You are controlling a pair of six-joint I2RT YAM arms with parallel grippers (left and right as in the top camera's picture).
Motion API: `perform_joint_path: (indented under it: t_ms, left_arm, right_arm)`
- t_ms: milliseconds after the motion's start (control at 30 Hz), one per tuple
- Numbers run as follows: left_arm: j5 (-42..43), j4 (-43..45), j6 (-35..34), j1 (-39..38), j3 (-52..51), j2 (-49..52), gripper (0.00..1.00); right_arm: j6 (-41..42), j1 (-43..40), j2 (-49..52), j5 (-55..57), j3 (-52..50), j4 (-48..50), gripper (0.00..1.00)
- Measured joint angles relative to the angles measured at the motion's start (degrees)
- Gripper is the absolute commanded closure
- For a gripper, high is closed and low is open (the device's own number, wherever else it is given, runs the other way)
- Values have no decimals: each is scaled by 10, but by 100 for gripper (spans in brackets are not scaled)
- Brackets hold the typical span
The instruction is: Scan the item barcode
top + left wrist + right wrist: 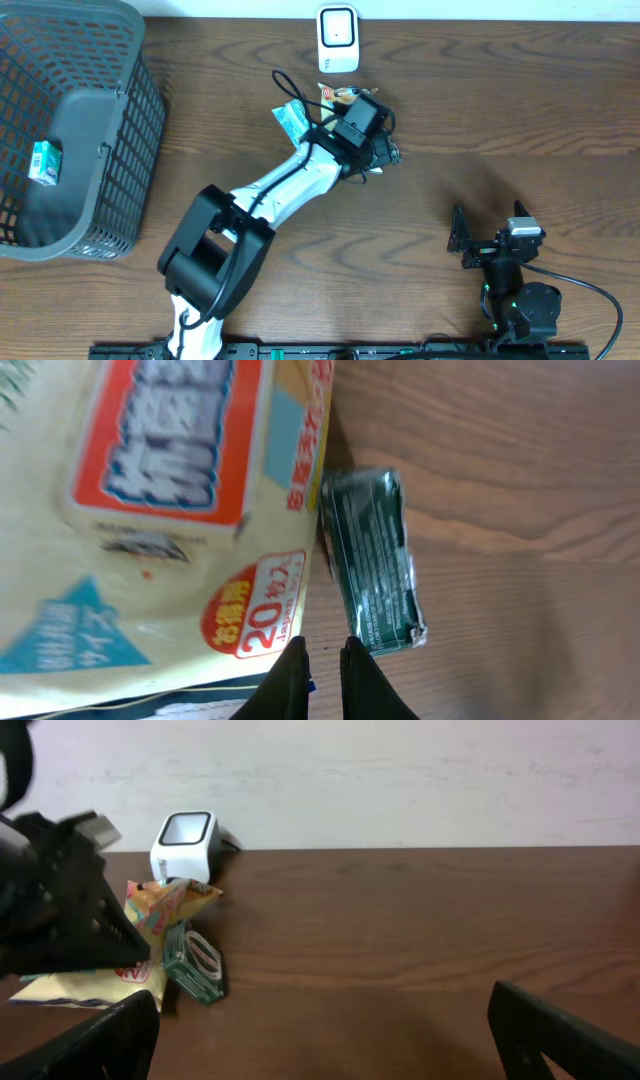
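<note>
A large yellow snack bag (150, 510) with red and blue print fills the left wrist view. My left gripper (322, 645) is shut at its lower right edge, with nothing between the fingertips. A dark green foil packet (372, 560) lies on the wood just right of the bag. From overhead the left gripper (385, 150) sits over the pile of items below the white barcode scanner (338, 38). My right gripper (489, 218) stands open at the front right with nothing between its fingers; its wrist view shows the scanner (185, 845) and the bag (60, 988).
A grey mesh basket (130, 120) stands at the left edge with a small green box (45, 160) inside. An orange snack packet (165, 900) and a teal packet (292, 118) lie in the pile by the scanner. A cable loops near the left arm.
</note>
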Motion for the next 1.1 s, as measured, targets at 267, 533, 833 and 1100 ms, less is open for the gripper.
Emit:
perform_joint_path:
  t_ms: [267, 533, 833, 1100]
  left_arm:
    - [-14, 54, -18, 0, 0, 39, 88]
    - [3, 139, -10, 0, 0, 40, 88]
    - [16, 159, -5, 0, 0, 40, 88]
    - [15, 169, 9, -13, 0, 40, 88]
  right_arm:
    - [0, 0, 0, 0, 0, 0, 1]
    - [0, 0, 0, 0, 0, 0, 1]
    - [0, 0, 0, 0, 0, 0, 1]
    - [0, 0, 0, 0, 0, 0, 1]
